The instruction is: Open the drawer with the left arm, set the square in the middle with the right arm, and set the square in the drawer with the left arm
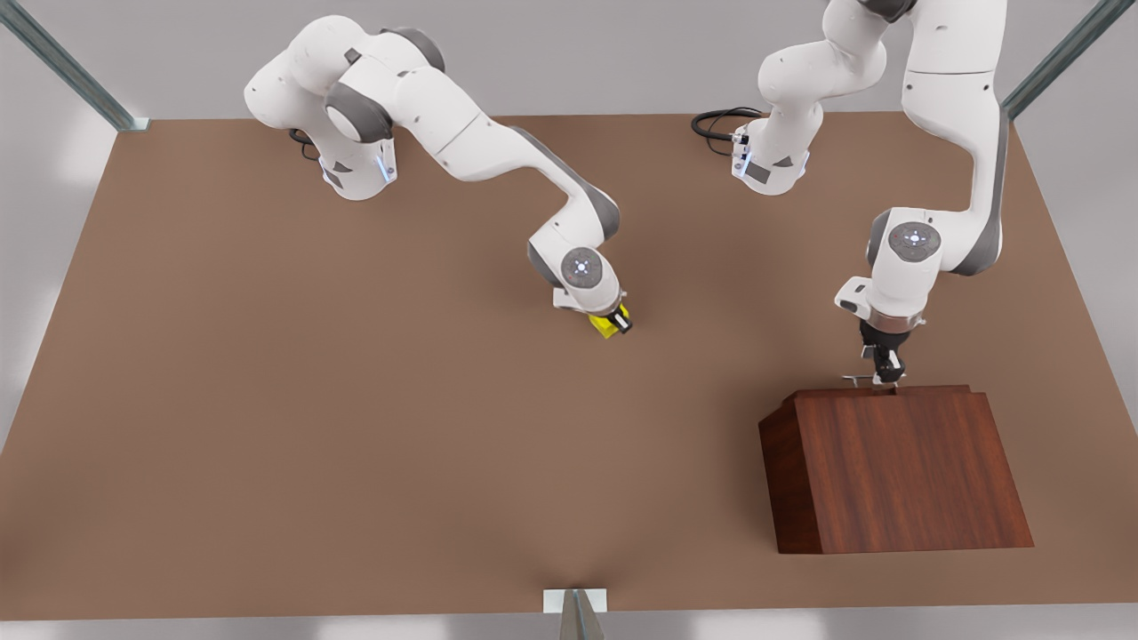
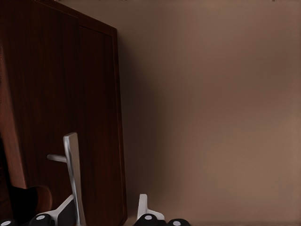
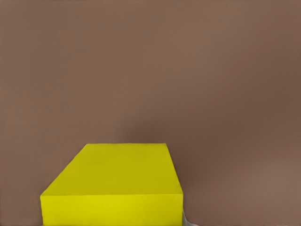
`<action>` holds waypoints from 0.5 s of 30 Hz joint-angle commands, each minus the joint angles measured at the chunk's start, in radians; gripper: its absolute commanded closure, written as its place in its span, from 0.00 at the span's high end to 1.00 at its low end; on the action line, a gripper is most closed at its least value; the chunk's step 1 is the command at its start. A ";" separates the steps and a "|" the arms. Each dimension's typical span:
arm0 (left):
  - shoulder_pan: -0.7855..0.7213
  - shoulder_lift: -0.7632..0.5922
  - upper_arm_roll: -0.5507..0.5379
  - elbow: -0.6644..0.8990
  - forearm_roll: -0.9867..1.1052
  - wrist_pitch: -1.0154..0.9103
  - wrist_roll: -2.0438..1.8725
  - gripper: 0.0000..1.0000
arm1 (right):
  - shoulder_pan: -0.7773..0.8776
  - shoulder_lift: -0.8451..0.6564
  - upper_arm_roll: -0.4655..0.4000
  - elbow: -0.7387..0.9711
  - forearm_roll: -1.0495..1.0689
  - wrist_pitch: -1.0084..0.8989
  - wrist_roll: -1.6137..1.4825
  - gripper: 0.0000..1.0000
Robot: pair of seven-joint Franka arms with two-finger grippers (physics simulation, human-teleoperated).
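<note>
The square (image 1: 606, 327) is a small yellow cube, held low over the brown tabletop near the middle (image 1: 569, 373). My right gripper (image 1: 613, 322) is shut on it. The right wrist view shows the square (image 3: 113, 179) close up, with bare table beyond. At the front view's right, my left gripper (image 1: 885, 372) points down at the far side of the wooden box (image 1: 889, 471). In the left wrist view, the left gripper (image 2: 106, 212) is open. The drawer's silver handle (image 2: 71, 174) stands between its fingers (image 2: 143, 209), close to one of them. The drawer front (image 2: 42, 94) is dark wood.
The box's large sloping top panel faces the front view's camera and hides most of the drawer. Black cables (image 1: 716, 124) lie by the arm base at the back right. Metal frame posts stand at the table's back corners and front edge (image 1: 575, 609).
</note>
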State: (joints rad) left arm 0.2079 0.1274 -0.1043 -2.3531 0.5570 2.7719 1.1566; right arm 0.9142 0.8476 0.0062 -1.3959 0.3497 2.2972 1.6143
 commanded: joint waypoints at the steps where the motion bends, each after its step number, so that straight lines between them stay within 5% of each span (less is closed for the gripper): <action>1: 0.001 0.000 0.000 0.000 0.000 0.000 0.000 0.71 | 0.000 0.001 0.000 0.001 0.000 -0.001 0.001 0.70; 5: -0.001 -0.002 0.000 -0.011 0.000 -0.002 -0.002 0.71 | 0.000 0.014 -0.009 0.009 0.000 -0.001 0.070 0.76; 6: -0.001 -0.002 0.000 -0.011 0.000 -0.002 -0.002 0.71 | 0.000 0.014 -0.011 0.009 -0.001 -0.001 0.067 0.96; 7: -0.001 -0.002 0.000 -0.011 0.000 -0.003 -0.002 0.71 | 0.000 0.014 -0.009 0.009 -0.023 -0.001 0.064 1.00; 15: -0.001 -0.015 0.000 -0.021 0.001 -0.008 0.000 0.71 | -0.012 -0.076 -0.006 -0.023 -0.031 -0.018 0.027 1.00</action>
State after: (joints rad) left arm 0.2066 0.1120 -0.1029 -2.3774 0.5584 2.7658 1.1566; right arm 0.8999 0.7460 0.0013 -1.4282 0.3191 2.2606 1.6308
